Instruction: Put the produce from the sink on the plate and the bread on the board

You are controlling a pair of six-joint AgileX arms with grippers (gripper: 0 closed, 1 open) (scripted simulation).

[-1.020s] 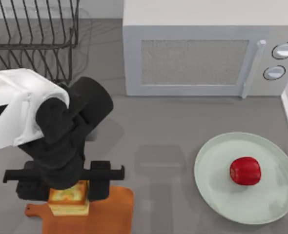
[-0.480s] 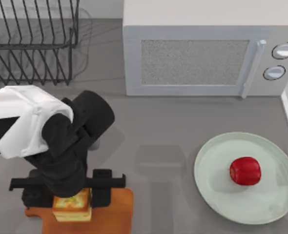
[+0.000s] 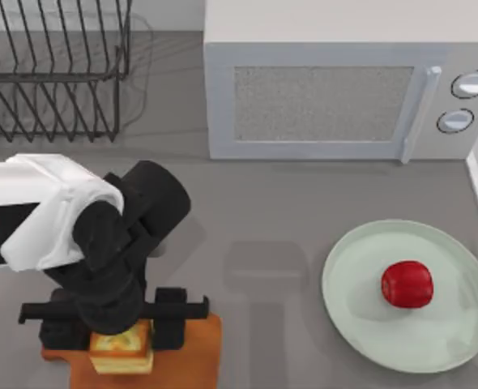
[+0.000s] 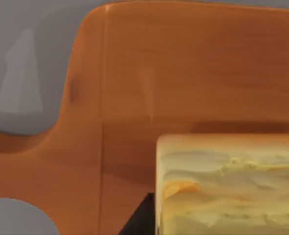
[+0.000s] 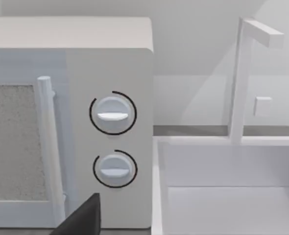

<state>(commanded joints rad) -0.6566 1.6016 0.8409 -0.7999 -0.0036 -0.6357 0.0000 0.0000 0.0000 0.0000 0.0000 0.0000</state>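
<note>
The left gripper (image 3: 119,331) is clamped on the bread (image 3: 122,347) over the board (image 3: 192,356) — the left wrist view shows the board's grain; produce (image 3: 407,284) sits on the plate (image 3: 360,324), microwave (image 3: 336,89) behind.

Board (image 3: 194,356): wood, orange-brown, visible grain, smooth w/ slight satin sheen; grain clearest in left wrist view (image 4: 193,63).
Bread (image 3: 122,348): porous, matt crumb, toasted golden top, pale yellow sides; rough-ish layered texture.
Produce (image 3: 407,284): glossy red skin, smooth.
Plate (image 3: 360,324): pale mint, smooth, glazed-looking, soft sheen.
Counter (image 3: 271,211): grey, matt, smooth.
Microwave (image 3: 336,97): pale plastic/painted casing, satin; door panel speckled, grainy; knobs (image 5: 112,113) smooth.
Rack (image 3: 53,73): thin dark metal wire.
Sink (image 5: 232,186): white, smooth, matt.
Left arm (image 3: 53,207): white shell, black matt plastic-looking parts.
</note>
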